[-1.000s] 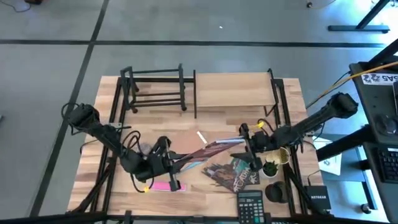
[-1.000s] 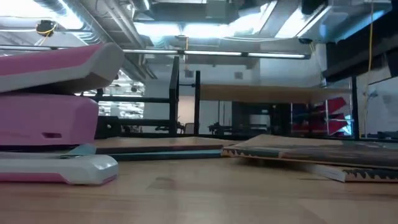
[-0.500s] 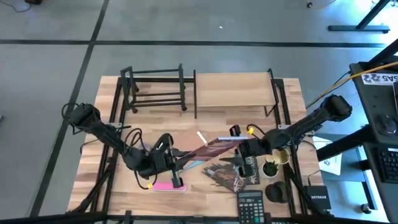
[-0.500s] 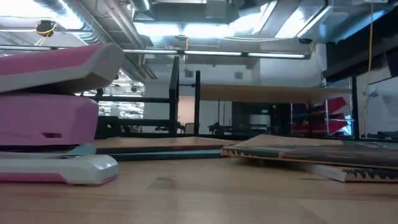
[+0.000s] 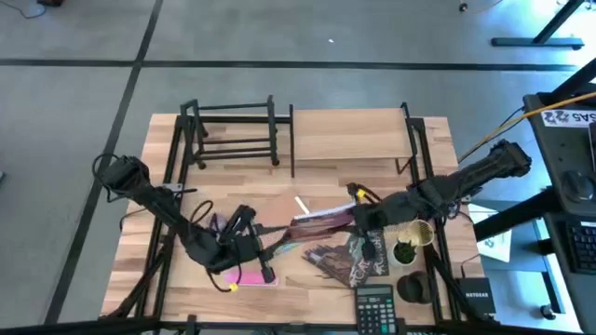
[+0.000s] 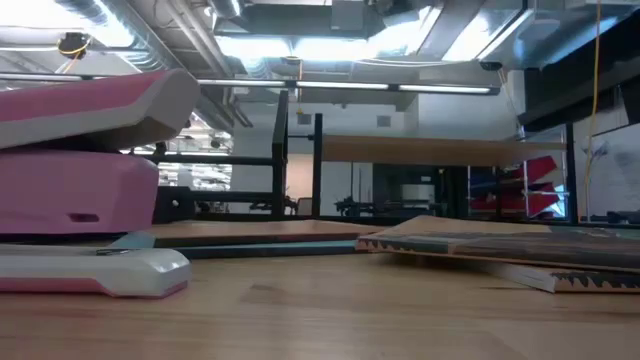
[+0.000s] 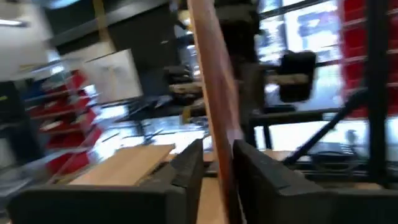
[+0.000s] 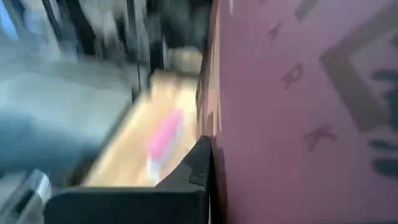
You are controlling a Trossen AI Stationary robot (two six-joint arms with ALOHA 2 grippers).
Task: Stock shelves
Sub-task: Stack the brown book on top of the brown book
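Butcher-block counter (image 5: 307, 284) on a grey floor, seen from above. At the far edge, side by side: low black metal-bar rack (image 5: 233, 130) to the left, two-level wood-board shelf (image 5: 349, 133) on thin black posts to the right, both bare of goods.

At mid-counter, a thin reddish-brown book (image 5: 312, 223) held up between the two arms. Left claw (image 5: 265, 244) at the book's left end, fingers (image 7: 186, 168) pinching the book's edge from both sides, as seen in the left wrist view. Right claw (image 5: 358, 217) at the book's right end; one dark finger (image 8: 199, 165) pressed against the maroon cover, grip closed on the book.

Near the left claw, a pink stapler (image 5: 244, 276) lying flat, large in the low view at the left. Right of it, an illustrated magazine (image 5: 352, 259) spread flat. Farther right, a small potted plant (image 5: 406, 250). At the near edge, a calculator (image 5: 374, 304).
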